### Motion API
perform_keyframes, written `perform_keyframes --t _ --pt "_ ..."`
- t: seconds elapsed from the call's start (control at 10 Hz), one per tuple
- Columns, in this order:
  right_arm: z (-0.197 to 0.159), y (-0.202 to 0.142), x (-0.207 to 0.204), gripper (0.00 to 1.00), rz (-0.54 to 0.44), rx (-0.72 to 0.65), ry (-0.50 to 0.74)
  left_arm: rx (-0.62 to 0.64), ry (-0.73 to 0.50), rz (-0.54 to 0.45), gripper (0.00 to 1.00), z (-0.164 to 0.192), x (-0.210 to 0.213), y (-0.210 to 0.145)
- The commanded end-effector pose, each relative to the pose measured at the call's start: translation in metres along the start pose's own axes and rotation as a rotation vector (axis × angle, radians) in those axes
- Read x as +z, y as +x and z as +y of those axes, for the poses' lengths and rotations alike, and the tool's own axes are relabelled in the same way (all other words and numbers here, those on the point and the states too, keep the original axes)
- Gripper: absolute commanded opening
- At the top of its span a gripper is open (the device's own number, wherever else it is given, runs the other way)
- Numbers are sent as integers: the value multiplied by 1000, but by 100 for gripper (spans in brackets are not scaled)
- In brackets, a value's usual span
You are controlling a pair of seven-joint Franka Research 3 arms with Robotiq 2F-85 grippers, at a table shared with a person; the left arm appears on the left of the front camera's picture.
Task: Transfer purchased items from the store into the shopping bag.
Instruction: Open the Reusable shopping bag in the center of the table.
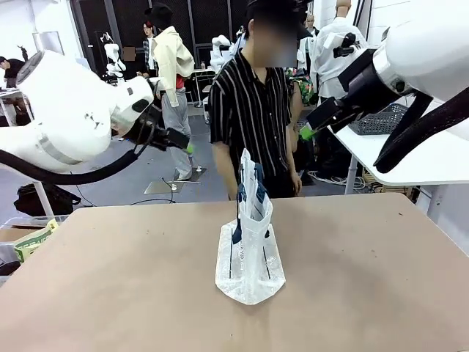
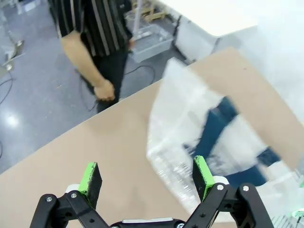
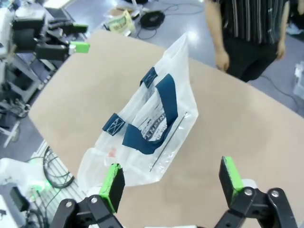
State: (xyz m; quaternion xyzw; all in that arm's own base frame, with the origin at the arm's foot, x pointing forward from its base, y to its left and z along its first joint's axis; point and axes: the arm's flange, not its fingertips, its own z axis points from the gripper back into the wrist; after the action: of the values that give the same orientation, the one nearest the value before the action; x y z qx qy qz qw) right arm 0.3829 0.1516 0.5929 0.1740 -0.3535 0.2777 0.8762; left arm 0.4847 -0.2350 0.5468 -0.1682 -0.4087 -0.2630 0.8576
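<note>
Spanning foreground, brown table (image 1: 110,279); person (image 1: 253,110) in striped shirt stands at far edge. Shopping bag (image 1: 250,249) upright at table centre, navy handles up. Left gripper (image 2: 146,175), right gripper (image 3: 171,176) above table, jaws spread, holding nothing.

Tan table (image 1: 110,279), striped-shirt person (image 1: 253,117) behind
</note>
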Motion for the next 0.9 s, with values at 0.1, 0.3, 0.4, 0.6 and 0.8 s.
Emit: perform_keyframes --t 0.1,0.3,0.4,0.6,0.8 --pt "17 23 -40 100 121 5 -11 -83 -232 22 100 -15 -45 38" --pt "32 30 -69 100 206 11 8 -83 -273 131 100 -27 -75 54" --pt "37 31 -83 100 227 21 30 -74 -294 179 100 -26 -93 59" --pt "46 23 -95 100 251 9 20 -66 -326 253 100 -39 -117 60" --pt "54 18 -117 100 299 17 15 -77 -366 272 100 -45 -128 59"
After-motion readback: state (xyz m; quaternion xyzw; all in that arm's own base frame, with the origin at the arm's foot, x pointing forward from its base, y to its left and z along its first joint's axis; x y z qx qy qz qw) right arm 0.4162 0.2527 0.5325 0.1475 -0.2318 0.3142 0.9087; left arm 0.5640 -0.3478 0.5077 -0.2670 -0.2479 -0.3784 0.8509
